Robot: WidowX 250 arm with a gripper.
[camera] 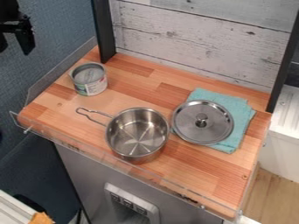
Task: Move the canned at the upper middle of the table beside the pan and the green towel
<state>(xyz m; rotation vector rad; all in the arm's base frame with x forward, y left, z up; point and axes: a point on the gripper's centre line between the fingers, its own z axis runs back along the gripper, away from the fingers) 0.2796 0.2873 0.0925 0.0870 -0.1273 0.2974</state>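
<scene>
metal can (90, 83), upright, axis vertical

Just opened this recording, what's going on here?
Nothing is being handled: the robot's hand is open at the upper left, off the table. The can stands near the table's back left corner, not yet beside the towel. The pan sits nearer the front, and to its right a metal lid lies on the green towel.

Black robot arm (8, 11) at the far left, partly cut off by the view's edge, its gripper (15, 50) hanging down, two black fingers (25, 40) parted with a gap between them, tips pointing downward.
</scene>
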